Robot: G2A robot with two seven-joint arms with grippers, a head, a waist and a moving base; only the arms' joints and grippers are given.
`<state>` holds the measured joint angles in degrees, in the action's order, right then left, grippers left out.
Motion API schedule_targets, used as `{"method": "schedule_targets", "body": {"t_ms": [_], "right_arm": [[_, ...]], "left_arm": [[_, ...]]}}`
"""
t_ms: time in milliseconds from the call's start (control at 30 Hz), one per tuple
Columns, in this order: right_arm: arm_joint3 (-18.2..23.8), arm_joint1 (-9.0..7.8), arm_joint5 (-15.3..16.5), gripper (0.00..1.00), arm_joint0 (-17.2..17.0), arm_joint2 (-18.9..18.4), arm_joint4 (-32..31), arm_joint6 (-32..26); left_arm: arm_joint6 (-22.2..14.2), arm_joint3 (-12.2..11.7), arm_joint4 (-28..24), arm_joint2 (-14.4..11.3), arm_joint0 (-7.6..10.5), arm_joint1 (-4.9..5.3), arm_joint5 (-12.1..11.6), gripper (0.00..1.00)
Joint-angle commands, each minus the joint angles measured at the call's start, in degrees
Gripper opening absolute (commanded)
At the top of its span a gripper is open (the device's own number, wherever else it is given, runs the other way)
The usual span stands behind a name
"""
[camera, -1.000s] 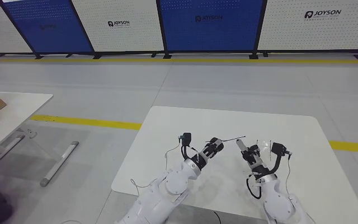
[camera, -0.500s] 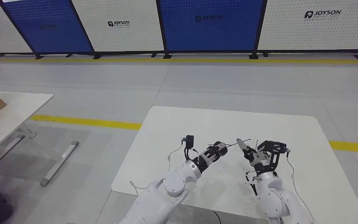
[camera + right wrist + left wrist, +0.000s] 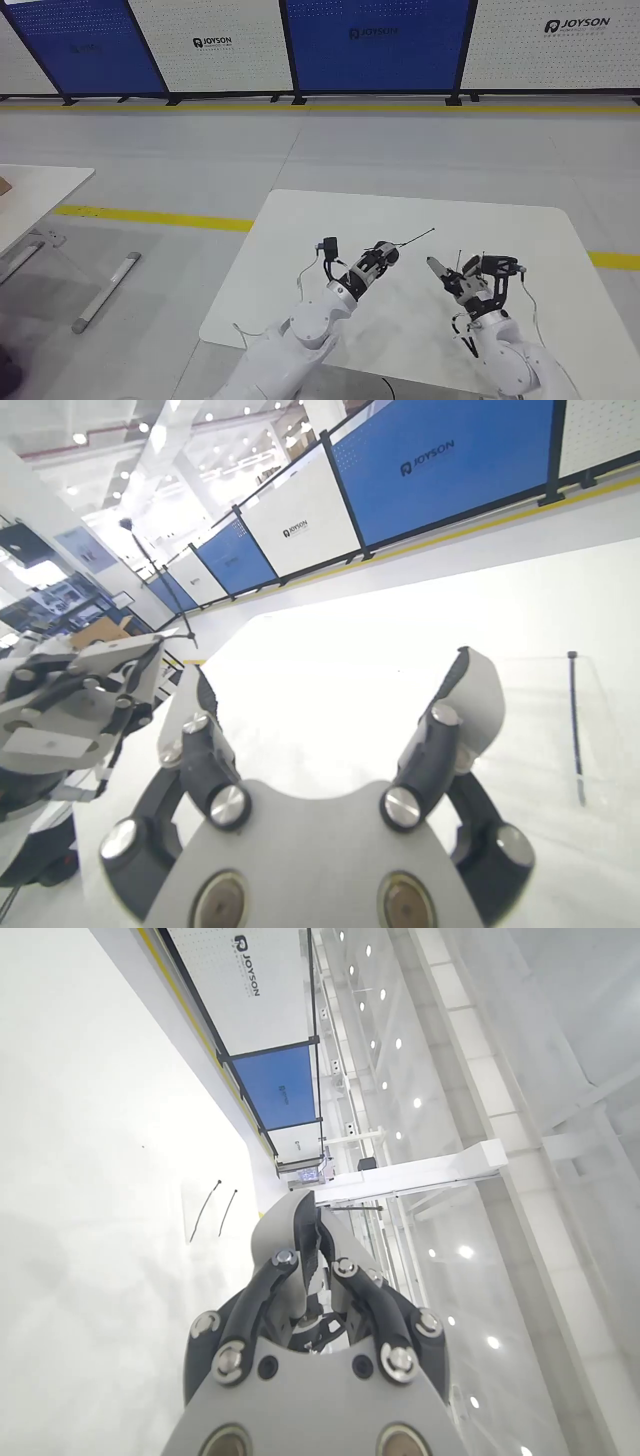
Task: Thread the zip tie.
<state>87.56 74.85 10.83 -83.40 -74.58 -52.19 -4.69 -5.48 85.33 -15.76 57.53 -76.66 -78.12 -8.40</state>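
Top view: left tool (image 3: 383, 254) is clamped on the zip tie (image 3: 415, 238), which pokes out past its tips, up off the counter (image 3: 330, 230). Right tool (image 3: 335, 692) is spread wide w/ nothing in it, just beside the left one. Risk imo: tie's thin and bendy, so it could wobble, miss, or twist in the grip. Counter's plain white, two spare ties (image 3: 205, 1210) lying by the right tool. Blue/white panel fence (image 3: 378, 45) behind, plus a yellow floor line (image 3: 150, 217).
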Motion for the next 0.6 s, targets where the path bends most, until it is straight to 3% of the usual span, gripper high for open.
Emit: {"method": "schedule_targets", "body": {"t_ms": [0,233,467,567], "right_arm": [[0.2,0.05,-2.7,1.0,0.4,0.3,-2.4,0.2],[0.2,0.05,-2.7,1.0,0.4,0.3,-2.4,0.2],[-1.9,-0.51,8.3,1.0,2.4,0.1,4.4,-9.5],[-2.1,-0.59,8.7,1.0,3.3,0.3,6.1,-10.3]], "left_arm": [[-1.8,-0.1,-1.3,-0.1,0.13,0.0,0.5,0.0],[-1.8,-0.1,-1.3,-0.1,0.13,0.0,0.5,0.0],[-2.3,1.1,-2.5,0.0,-0.63,0.02,-0.9,0.0],[-2.4,1.2,-2.7,0.1,-0.7,0.03,-1.2,0.0]]}}
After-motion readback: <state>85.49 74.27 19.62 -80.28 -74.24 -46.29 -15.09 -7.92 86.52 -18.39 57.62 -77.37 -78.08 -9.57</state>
